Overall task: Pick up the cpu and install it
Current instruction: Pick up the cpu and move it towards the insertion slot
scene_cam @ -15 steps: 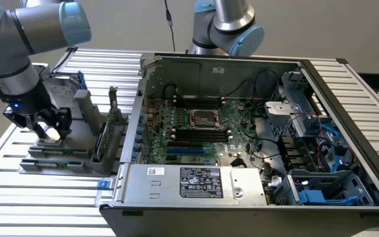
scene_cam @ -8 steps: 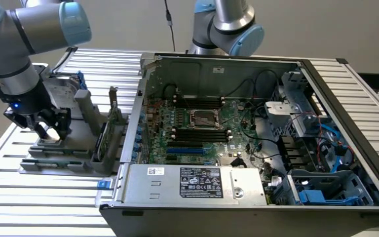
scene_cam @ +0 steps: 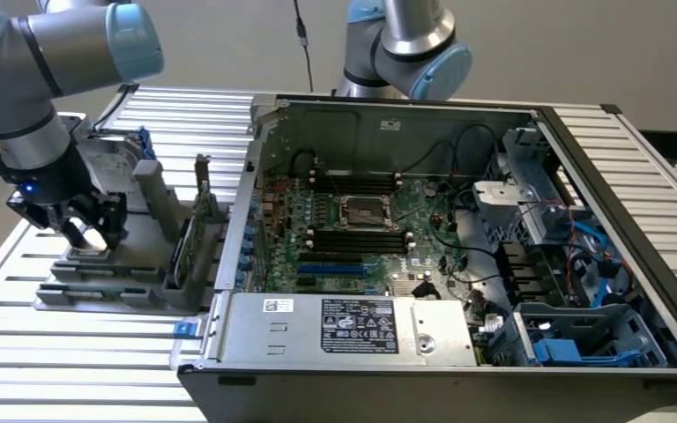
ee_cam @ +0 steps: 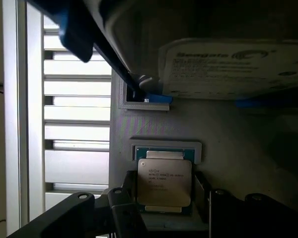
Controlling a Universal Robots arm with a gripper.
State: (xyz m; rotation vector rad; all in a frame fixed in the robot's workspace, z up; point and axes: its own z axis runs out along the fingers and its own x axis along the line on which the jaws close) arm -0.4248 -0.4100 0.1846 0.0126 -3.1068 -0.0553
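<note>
The cpu (ee_cam: 164, 181), a small square chip with a dull silver top and printed lettering, lies in a recess of the grey parts holder (scene_cam: 115, 269) at the exterior view's left. My gripper (ee_cam: 165, 201) reaches down over it, and its two dark fingers (ee_cam: 128, 197) stand open at the chip's opposite sides. In the exterior view the gripper (scene_cam: 85, 236) stands low over the holder, with the cpu (scene_cam: 89, 253) a pale patch between the fingers. The empty cpu socket (scene_cam: 362, 211) sits in the middle of the motherboard inside the open computer case (scene_cam: 621, 150).
A silver hard drive (ee_cam: 228, 69) with a white label stands in the holder just beyond the cpu. Green cards (scene_cam: 204, 207) stand upright in the holder beside the case wall. A second arm (scene_cam: 409, 53) hangs over the back of the case. The slatted metal table (scene_cam: 80, 370) surrounds everything.
</note>
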